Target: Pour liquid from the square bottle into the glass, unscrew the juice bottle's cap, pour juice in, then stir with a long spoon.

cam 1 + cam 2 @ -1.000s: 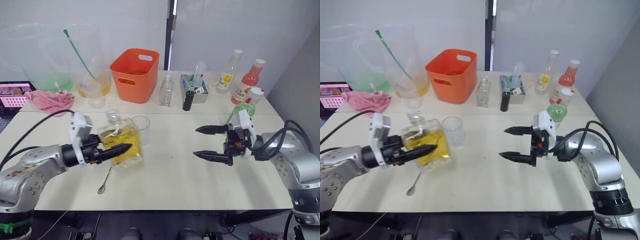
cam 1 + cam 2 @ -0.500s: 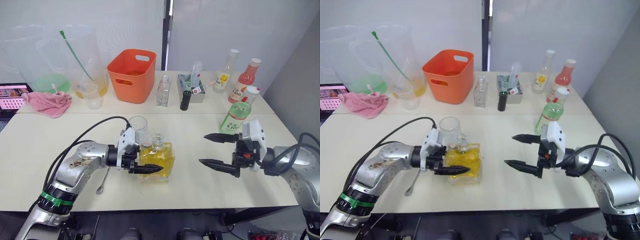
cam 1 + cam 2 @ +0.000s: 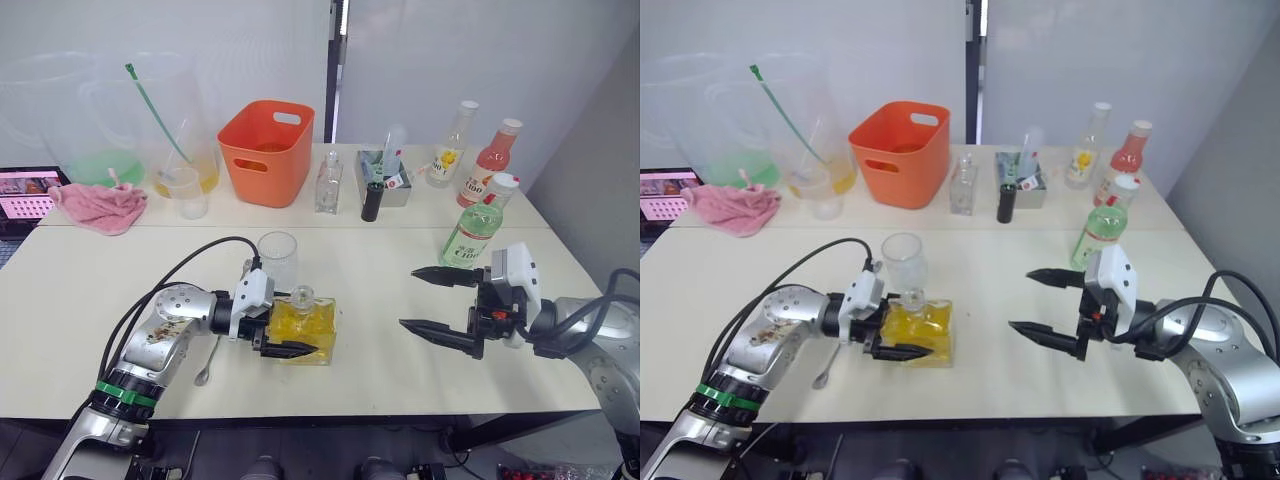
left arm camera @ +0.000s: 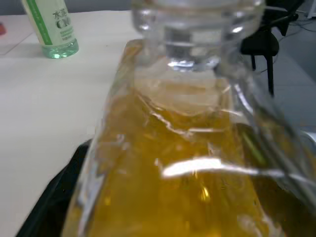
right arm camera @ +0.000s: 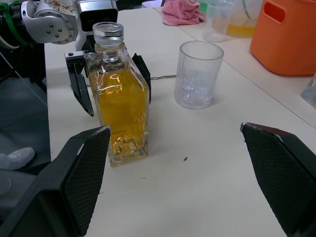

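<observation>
One square bottle (image 3: 300, 325) on the table between the left gripper's opening fingers, not clamped; one glass (image 3: 277, 260) behind.

juice bottle (image 3: 474, 226) label: green print on white; the large characters read roughly "C1000". It stands on the surface (image 3: 370, 280) just beyond the right tool (image 3: 432, 300), whose fingers are spread wide.
juice bottle, left wrist view: a green vertical stripe and green letters starting "C" on the white label; small characters above them are too fine to read.
pink-red bottle (image 3: 488, 166) label: dark digits, apparently "100", well beyond the right tool.
yellow-labelled bottle (image 3: 451, 147): a yellow mark on its label; no words can be made out.
other things: no readable text.
</observation>
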{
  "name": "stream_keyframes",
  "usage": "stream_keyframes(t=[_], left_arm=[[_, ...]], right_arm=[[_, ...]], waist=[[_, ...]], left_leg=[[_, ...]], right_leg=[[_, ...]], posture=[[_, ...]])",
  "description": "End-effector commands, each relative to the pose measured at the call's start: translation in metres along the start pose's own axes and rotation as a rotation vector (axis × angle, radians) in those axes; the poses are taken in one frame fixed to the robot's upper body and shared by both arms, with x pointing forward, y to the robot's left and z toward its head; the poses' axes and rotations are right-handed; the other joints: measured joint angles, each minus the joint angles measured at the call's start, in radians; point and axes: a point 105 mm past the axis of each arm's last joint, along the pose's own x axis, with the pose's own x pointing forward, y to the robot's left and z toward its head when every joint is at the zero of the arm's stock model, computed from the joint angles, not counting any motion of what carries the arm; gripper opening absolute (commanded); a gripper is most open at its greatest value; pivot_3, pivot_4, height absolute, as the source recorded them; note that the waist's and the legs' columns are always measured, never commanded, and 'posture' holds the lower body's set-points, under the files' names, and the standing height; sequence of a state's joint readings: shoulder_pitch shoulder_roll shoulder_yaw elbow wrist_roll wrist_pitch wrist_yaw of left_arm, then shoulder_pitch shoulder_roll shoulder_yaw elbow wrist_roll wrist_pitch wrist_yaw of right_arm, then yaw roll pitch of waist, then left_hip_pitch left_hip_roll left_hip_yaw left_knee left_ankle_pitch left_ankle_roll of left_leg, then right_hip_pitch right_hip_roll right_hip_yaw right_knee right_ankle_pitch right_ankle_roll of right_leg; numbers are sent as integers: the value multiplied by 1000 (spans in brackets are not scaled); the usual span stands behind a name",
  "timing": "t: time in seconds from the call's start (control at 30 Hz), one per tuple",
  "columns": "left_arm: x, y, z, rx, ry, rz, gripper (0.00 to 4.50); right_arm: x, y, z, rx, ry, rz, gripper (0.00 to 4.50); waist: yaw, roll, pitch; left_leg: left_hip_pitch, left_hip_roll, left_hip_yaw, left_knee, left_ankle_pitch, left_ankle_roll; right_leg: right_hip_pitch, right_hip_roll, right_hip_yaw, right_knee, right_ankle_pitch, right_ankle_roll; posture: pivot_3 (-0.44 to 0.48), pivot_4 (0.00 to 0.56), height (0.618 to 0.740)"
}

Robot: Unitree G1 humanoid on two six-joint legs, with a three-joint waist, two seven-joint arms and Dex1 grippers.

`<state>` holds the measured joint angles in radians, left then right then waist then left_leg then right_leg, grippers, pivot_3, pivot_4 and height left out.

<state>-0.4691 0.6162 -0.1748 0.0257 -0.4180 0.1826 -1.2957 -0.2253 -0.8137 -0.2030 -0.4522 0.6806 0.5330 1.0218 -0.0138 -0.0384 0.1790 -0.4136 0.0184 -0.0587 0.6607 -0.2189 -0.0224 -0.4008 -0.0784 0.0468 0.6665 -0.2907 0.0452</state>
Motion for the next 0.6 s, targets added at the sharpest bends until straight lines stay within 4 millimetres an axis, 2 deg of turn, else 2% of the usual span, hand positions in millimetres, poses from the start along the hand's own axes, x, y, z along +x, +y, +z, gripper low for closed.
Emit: stream_keyframes(t=[0.03, 0.2, 0.3, 0.6], left_arm=[[1, -3, 10, 36, -25, 14, 4461], [-4, 0, 22, 8, -81, 75, 4461], [-5, -5, 30, -3, -111, 73, 4461], [-6, -12, 20, 24, -55, 59, 4461]], right_arm=[[3, 0, 9, -26, -21, 21, 4500], [5, -2, 9, -29, -22, 36, 4500], [7, -2, 8, -28, -24, 45, 4500], [13, -4, 10, -37, -33, 66, 4500]], waist=[[0, 0, 0], [0, 0, 0], [0, 0, 0], [0, 1, 0]], left_leg=[[0, 0, 0, 0, 0, 0], [0, 0, 0, 0, 0, 0], [0, 0, 0, 0, 0, 0], [6, 0, 0, 0, 0, 0]], right_leg=[[0, 0, 0, 0, 0, 0], [0, 0, 0, 0, 0, 0], [0, 0, 0, 0, 0, 0], [6, 0, 0, -1, 0, 0]], posture=[[0, 150, 740], [0, 150, 740], [0, 150, 740], [0, 150, 740]])
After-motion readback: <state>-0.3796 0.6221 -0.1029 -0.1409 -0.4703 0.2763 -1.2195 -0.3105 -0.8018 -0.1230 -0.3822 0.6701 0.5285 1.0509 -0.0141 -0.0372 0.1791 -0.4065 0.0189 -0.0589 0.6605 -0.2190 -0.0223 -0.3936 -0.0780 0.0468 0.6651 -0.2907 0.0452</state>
